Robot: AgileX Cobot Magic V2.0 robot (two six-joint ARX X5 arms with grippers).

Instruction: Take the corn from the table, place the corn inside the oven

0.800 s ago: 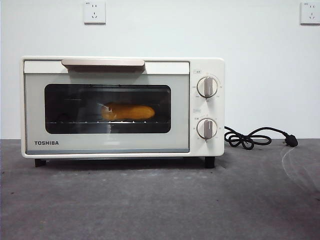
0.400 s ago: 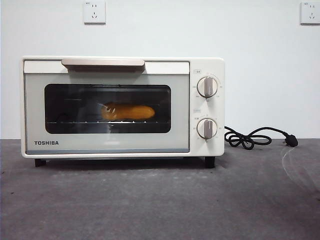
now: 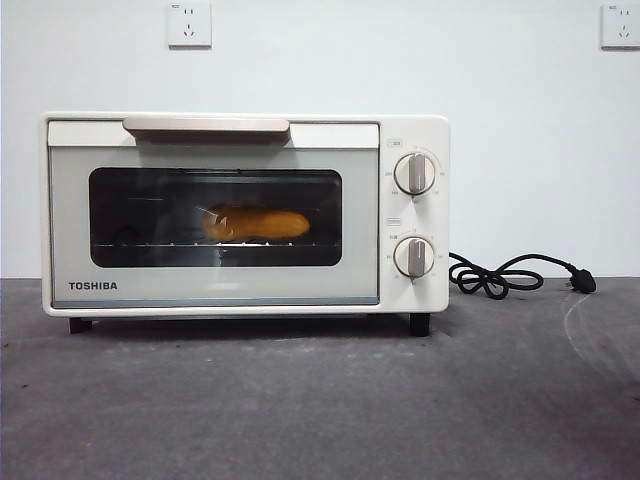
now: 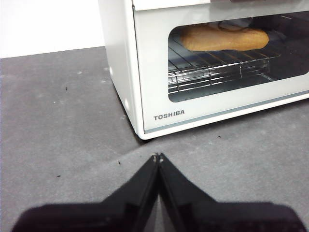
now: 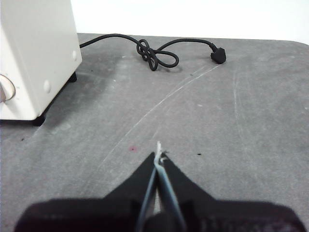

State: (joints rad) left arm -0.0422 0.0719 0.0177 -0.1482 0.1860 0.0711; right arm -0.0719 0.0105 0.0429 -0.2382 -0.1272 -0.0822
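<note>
The yellow-orange corn (image 3: pixel 256 223) lies on the wire rack inside the cream-white TOSHIBA oven (image 3: pixel 240 290), behind its closed dark glass door. The left wrist view also shows the corn (image 4: pixel 224 38) through the glass. My left gripper (image 4: pixel 158 157) hovers above the grey table (image 3: pixel 320 400) off the oven's left front corner, shut with nothing in it. Out to the right of the oven (image 5: pixel 36 53), my right gripper (image 5: pixel 159 158) is shut and empty too. Neither gripper appears in the front view.
A black cord with its plug (image 3: pixel 520 275) lies coiled on the table right of the oven, also seen as a cord (image 5: pixel 157 55) in the right wrist view. Two round knobs (image 3: pixel 414 173) sit on the oven's right panel. White wall behind.
</note>
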